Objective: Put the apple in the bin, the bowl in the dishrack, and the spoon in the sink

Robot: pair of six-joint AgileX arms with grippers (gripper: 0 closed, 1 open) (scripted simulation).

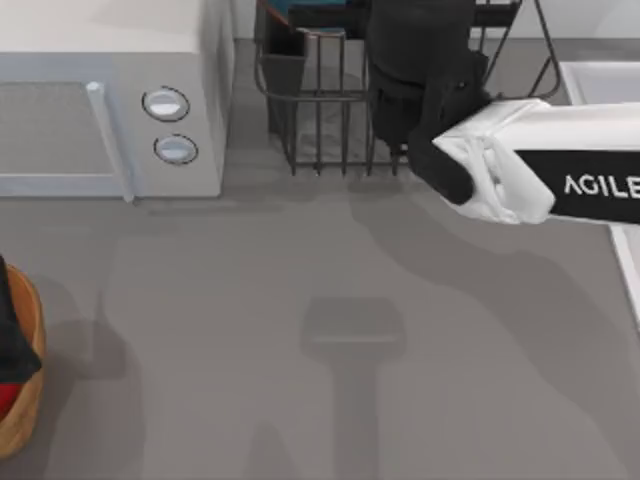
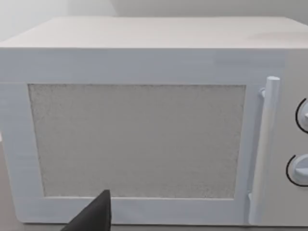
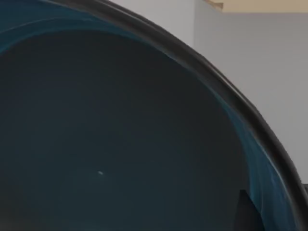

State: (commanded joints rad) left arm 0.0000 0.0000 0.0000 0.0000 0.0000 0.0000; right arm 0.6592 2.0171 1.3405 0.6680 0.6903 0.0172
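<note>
Top view: looks down at a slant on the grey desk [image 1: 300, 400]; microwave [image 1: 110, 100] upper left of frame, dishrack [image 1: 320, 110] top centre, sink [image 1: 600, 85] rim upper right, bin [image 1: 25, 400] cut by lower left edge.

Left wrist view: faces the microwave [image 2: 139, 139] door head-on, near, level with it; shares the microwave with the top view.

Right wrist view: very close on the bowl [image 3: 120, 144] inside, wall behind at upper right.
</note>
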